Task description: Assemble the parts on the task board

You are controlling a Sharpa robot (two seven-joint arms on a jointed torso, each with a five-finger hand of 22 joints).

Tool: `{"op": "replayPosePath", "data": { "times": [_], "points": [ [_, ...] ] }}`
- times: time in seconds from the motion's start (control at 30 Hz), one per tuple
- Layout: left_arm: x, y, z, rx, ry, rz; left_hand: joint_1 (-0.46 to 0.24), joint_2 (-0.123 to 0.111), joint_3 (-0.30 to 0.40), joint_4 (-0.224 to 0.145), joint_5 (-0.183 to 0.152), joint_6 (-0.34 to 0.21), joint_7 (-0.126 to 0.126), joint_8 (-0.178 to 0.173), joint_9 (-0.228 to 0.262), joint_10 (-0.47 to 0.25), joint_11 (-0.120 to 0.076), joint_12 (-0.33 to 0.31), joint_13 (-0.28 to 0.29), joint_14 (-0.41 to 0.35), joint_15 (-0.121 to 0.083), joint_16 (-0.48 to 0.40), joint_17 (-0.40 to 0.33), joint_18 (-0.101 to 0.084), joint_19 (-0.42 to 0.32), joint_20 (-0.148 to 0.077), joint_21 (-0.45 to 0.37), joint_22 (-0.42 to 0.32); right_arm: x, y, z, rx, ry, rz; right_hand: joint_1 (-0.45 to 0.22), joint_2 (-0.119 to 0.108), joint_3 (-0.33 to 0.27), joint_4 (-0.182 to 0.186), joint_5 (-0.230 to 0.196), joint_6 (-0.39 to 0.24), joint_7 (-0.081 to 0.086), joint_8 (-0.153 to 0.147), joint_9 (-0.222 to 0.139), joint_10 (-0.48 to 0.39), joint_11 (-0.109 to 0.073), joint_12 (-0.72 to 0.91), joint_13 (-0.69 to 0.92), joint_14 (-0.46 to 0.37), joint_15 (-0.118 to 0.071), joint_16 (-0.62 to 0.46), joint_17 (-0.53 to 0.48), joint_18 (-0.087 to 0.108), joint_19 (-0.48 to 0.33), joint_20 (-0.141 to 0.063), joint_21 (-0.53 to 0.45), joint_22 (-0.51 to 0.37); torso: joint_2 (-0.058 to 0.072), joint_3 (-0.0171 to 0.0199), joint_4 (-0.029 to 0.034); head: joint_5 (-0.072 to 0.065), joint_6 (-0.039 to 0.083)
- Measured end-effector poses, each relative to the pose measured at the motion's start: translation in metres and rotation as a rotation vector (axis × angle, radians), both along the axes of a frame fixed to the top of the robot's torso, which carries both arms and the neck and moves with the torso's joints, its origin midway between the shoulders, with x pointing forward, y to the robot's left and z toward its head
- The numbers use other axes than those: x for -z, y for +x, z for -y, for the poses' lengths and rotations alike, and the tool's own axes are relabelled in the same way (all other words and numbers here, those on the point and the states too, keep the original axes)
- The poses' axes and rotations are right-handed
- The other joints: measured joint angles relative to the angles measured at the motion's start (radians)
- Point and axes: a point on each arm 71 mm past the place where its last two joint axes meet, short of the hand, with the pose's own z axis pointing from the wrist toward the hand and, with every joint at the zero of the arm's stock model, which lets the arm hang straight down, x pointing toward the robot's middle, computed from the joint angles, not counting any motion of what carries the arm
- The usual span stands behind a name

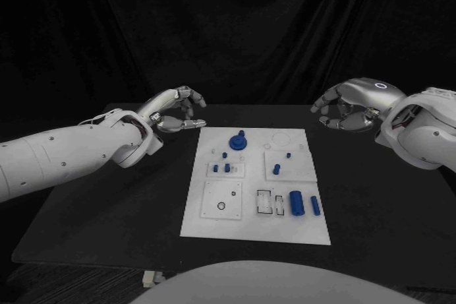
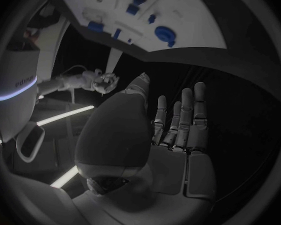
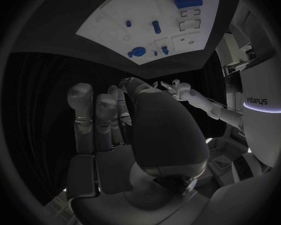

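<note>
The white task board (image 1: pixel 256 226) lies in the middle of the black table. On its far part stands a round blue part with a knob (image 1: pixel 238 142). Small blue pegs (image 1: pixel 223 167) stand in the middle row, with one more (image 1: pixel 277 167) to their right. A blue cylinder (image 1: pixel 296 202) and a thinner one (image 1: pixel 315 205) lie at the near right. My left hand (image 1: pixel 176 113) hovers off the board's far left corner and holds nothing. My right hand (image 1: pixel 346 113) hovers beyond the far right corner, also holding nothing. The left wrist view shows the fingers (image 2: pixel 181 120) (image 3: pixel 93 120) extended and apart, the right one shows them curled.
A square recessed plate (image 1: pixel 223 200) with holes sits on the board's near left, and slotted frames (image 1: pixel 270 202) beside the cylinders. The black table (image 1: pixel 105 205) stretches bare on both sides of the board. A dark curtain hangs behind.
</note>
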Motion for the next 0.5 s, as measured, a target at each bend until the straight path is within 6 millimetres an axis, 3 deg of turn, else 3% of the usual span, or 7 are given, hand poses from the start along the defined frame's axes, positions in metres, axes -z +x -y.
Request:
{"op": "replayPosePath", "data": {
  "times": [0.07,0.13,0.2,0.23,0.27,0.3,0.5],
  "points": [
    [-0.002,-0.004,0.004,0.026,-0.129,-0.051,-0.029,0.022,-0.037,0.001,0.015,-0.038,-0.011,0.053,0.006,-0.047,-0.004,0.034,-0.01,-0.079,0.006,-0.029,-0.016,-0.009,-0.064,0.003,-0.051,-0.01,0.001,0.004,-0.005,0.004,-0.045,-0.025,0.004,-0.004,0.019,-0.017,-0.021,0.0,0.0,0.009,0.019,-0.056,0.013,-0.059,-0.04,-0.041,0.009,-0.033,-0.039,0.014,-0.038,0.007,-0.064,0.0,0.004,-0.0034,0.0029,-0.004,0.0],
    [-0.004,-0.007,0.008,0.05,-0.249,-0.109,-0.064,0.057,-0.08,0.0,0.02,-0.08,-0.023,0.117,-0.002,-0.079,-0.036,0.074,-0.037,-0.172,-0.011,-0.089,-0.056,-0.009,-0.15,-0.008,-0.123,-0.034,0.004,0.008,-0.008,0.007,-0.085,-0.046,0.008,-0.007,0.022,-0.036,-0.053,-0.006,-0.006,0.013,0.036,-0.079,0.011,-0.086,-0.062,-0.06,0.011,-0.041,-0.052,0.014,-0.056,0.012,-0.094,0.0,0.007,-0.0062,0.0048,-0.006,0.0],
    [-0.005,-0.011,0.014,0.072,-0.342,-0.158,-0.088,0.081,-0.112,0.0,0.02,-0.099,-0.007,0.162,-0.034,-0.104,-0.039,0.1,-0.075,-0.226,-0.011,-0.137,-0.092,-0.009,-0.193,-0.008,-0.175,-0.054,0.006,0.01,-0.009,0.01,-0.115,-0.063,0.007,-0.007,0.019,-0.046,-0.094,-0.006,-0.006,0.018,0.05,-0.089,0.018,-0.097,-0.076,-0.061,0.012,-0.036,-0.048,0.014,-0.058,0.013,-0.096,0.0,0.011,-0.0099,0.0083,-0.012,0.0],
    [-0.006,-0.014,0.019,0.085,-0.387,-0.18,-0.132,0.125,-0.13,-0.001,0.059,-0.118,0.012,0.171,-0.054,-0.114,-0.026,0.105,-0.094,-0.252,0.006,-0.159,-0.11,-0.009,-0.21,0.003,-0.196,-0.063,0.008,0.011,-0.01,0.011,-0.128,-0.07,0.007,-0.007,0.016,-0.049,-0.114,-0.006,-0.006,0.018,0.057,-0.089,0.017,-0.097,-0.081,-0.061,0.012,-0.031,-0.045,0.014,-0.058,0.013,-0.096,0.0,0.012,-0.0114,0.0104,-0.016,0.0],
    [-0.007,-0.019,0.025,0.103,-0.439,-0.207,-0.159,0.152,-0.153,-0.002,0.078,-0.126,0.055,0.178,-0.076,-0.119,-0.011,0.107,-0.118,-0.277,0.027,-0.177,-0.131,-0.031,-0.233,0.015,-0.221,-0.074,0.012,0.011,-0.011,0.012,-0.142,-0.082,0.004,-0.01,0.015,-0.05,-0.125,-0.007,-0.004,0.022,0.062,-0.089,0.017,-0.097,-0.085,-0.061,0.012,-0.024,-0.038,0.014,-0.057,0.013,-0.095,0.0,0.013,-0.0136,0.0134,-0.021,0.0],
    [-0.008,-0.022,0.029,0.114,-0.476,-0.226,-0.165,0.164,-0.17,-0.001,0.084,-0.13,0.086,0.185,-0.095,-0.121,-0.01,0.107,-0.144,-0.301,0.035,-0.192,-0.152,-0.032,-0.258,0.02,-0.247,-0.086,0.015,0.011,-0.011,0.011,-0.151,-0.093,-0.005,-0.011,0.015,-0.05,-0.136,-0.014,0.003,0.023,0.066,-0.089,0.017,-0.097,-0.089,-0.059,0.014,-0.014,-0.028,0.014,-0.053,0.017,-0.086,0.0,0.014,-0.0167,0.0175,-0.026,0.0],
    [-0.011,-0.037,0.047,0.162,-0.627,-0.31,-0.132,0.202,-0.231,0.002,0.089,-0.13,0.11,0.18,-0.202,-0.137,-0.011,0.083,-0.265,-0.343,0.046,-0.225,-0.249,-0.032,-0.29,0.04,-0.31,-0.116,0.045,0.005,-0.008,0.012,-0.193,-0.164,-0.015,-0.011,0.022,-0.057,-0.154,-0.051,0.032,-0.007,0.06,-0.083,0.038,-0.138,-0.141,-0.03,0.028,0.031,0.013,0.014,-0.022,0.027,-0.032,0.001,0.021,-0.032,0.0423,-0.051,0.0]
  ]
}}
